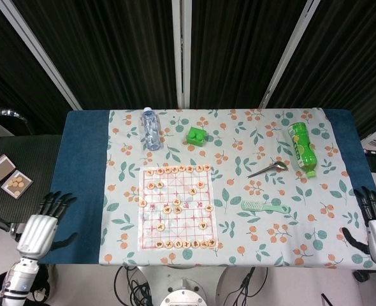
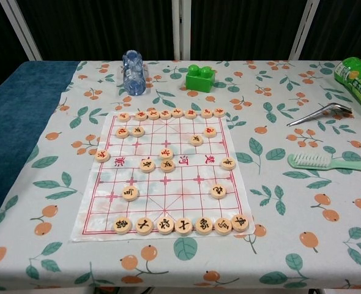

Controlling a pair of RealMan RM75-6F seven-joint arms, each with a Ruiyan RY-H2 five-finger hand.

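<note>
So we've got two cameras here. The head view sits high and looks steeply down, far enough back that we see the whole table [image 1: 79,191], the dark curtains behind it and some floor on either side. The chest view is much lower and closer, facing forward across the tabletop at a shallow angle, so its edges get cropped. Both share the middle: the chess board [image 1: 176,207] [image 2: 167,174], the green block [image 1: 196,135] [image 2: 199,78] and the water bottle [image 1: 151,129] [image 2: 133,72].
</note>
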